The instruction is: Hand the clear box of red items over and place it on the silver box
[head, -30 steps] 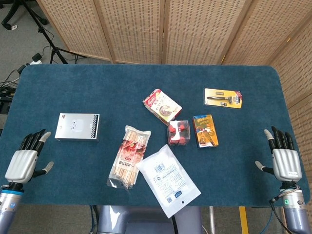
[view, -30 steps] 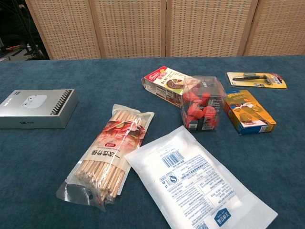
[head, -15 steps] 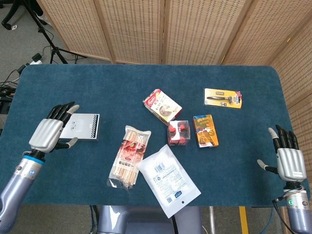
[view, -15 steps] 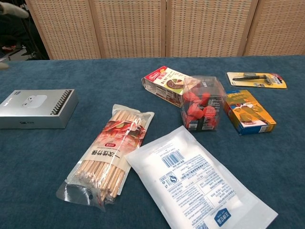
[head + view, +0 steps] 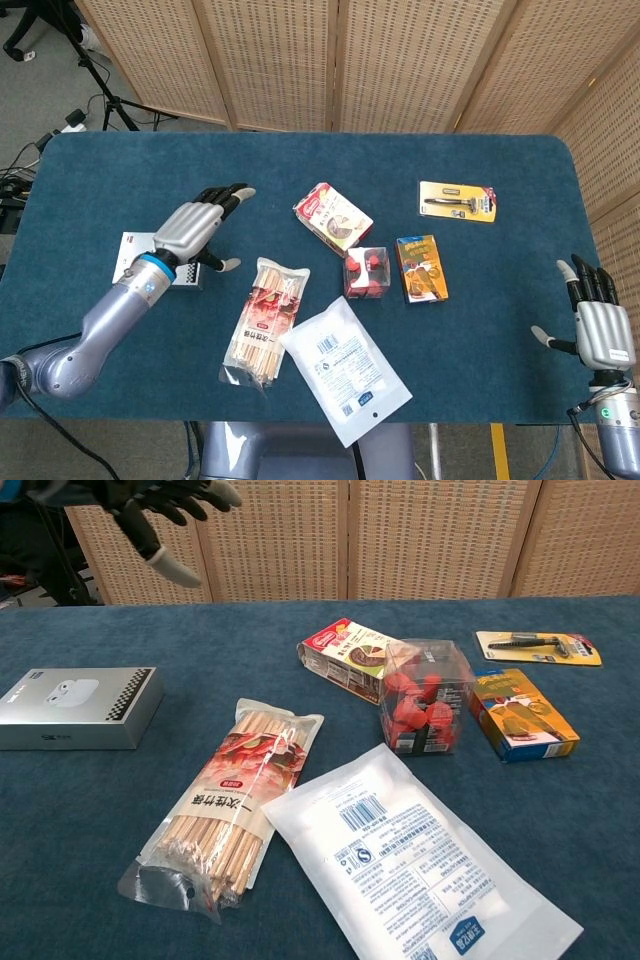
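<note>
Left hand [image 5: 197,225]: raised above the silver box [image 5: 158,260], fingers spread, holding nothing
Right hand [image 5: 597,328]: at the table's right edge, fingers apart, empty
Clear box of red items [image 5: 366,272]: on the blue table [image 5: 480,340], between the snack box [image 5: 332,215] and the orange box [image 5: 421,268]
</note>
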Robot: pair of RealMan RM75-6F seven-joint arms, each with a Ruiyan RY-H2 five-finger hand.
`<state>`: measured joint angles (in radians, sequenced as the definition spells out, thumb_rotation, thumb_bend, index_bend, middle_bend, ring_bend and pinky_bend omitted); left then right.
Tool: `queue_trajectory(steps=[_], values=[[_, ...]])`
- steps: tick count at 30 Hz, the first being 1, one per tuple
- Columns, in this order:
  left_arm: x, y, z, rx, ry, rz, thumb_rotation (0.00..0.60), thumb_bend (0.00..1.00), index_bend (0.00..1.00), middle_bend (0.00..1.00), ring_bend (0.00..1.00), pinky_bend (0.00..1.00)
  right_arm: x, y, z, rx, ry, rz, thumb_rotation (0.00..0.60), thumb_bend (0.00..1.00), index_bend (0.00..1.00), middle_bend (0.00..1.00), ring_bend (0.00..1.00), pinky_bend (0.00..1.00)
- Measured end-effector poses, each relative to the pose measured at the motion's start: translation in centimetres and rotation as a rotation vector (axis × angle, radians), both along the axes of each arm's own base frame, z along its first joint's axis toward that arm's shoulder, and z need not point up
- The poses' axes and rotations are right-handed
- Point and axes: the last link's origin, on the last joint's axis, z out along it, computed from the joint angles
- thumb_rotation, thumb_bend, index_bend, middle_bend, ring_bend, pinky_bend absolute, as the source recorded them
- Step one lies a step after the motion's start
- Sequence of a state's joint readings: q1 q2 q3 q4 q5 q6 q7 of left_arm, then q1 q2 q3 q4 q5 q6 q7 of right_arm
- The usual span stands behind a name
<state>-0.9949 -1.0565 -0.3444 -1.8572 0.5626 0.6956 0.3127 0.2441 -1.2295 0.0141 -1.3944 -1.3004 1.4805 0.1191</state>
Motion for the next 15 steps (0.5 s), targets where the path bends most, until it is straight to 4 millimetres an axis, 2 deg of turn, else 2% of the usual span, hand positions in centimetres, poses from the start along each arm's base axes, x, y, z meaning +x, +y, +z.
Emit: queue_trajectory(steps=[8, 12, 15], values=[[6.3, 1.0, -4.2, -0.174, -0.027, 0.067, 0.600, 0.22, 0.07, 0.00, 0.00, 0.00, -0.5, 0.1, 1.3, -0.028, -0.048, -0.001, 0.600, 0.16, 0.00, 0.00, 0.00, 0.00], [10.5, 1.1, -7.2, -0.223, 0.011, 0.029, 0.600, 0.21, 0.06, 0.00, 0.00, 0.00, -0.9, 0.2, 1.9, -0.044, -0.073, -0.009, 0.600, 0.16, 0.00, 0.00, 0.00, 0.00], [12.7, 0.8, -9.7, -0.238, 0.043, 0.018, 0.600, 0.21, 0.04, 0.00, 0.00, 0.00, -1.4, 0.1, 2.5, -0.058, -0.081, -0.023, 0.600, 0.16, 0.00, 0.00, 0.00, 0.00]])
